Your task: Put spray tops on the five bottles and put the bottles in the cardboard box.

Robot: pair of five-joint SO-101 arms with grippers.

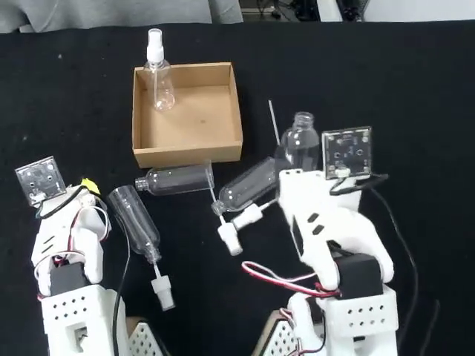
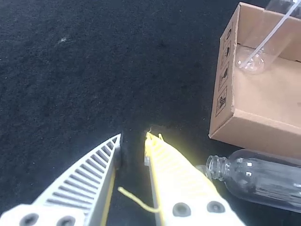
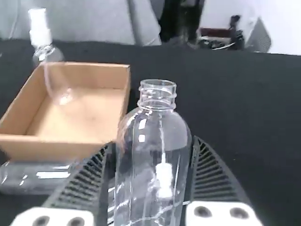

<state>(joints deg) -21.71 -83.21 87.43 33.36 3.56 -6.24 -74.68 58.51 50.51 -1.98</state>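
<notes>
My right gripper [image 1: 297, 159] [image 3: 153, 146] is shut on a clear bottle [image 1: 300, 137] [image 3: 153, 136], held upright with its neck bare. The cardboard box [image 1: 223, 144] [image 3: 28, 139] [image 2: 244, 103] holds one upright bottle with a white spray top [image 1: 158, 74] [image 3: 44, 52] in its far left corner. Three topless bottles lie in front of the box [image 1: 174, 179] [image 1: 135, 219] [image 1: 249, 184]. Four white spray tops lie loose [image 1: 230, 237] [image 1: 249, 216] [image 1: 162, 289]. My left gripper [image 1: 90, 187] [image 2: 133, 140] hovers low at the left, narrowly open and holding nothing, beside a lying bottle's neck [image 2: 218, 167].
The table is covered in black cloth [image 1: 415, 89]. A spray top's thin tube [image 1: 274, 122] lies right of the box. Both arm bases stand at the near edge. Open cloth stretches to the far right and far left.
</notes>
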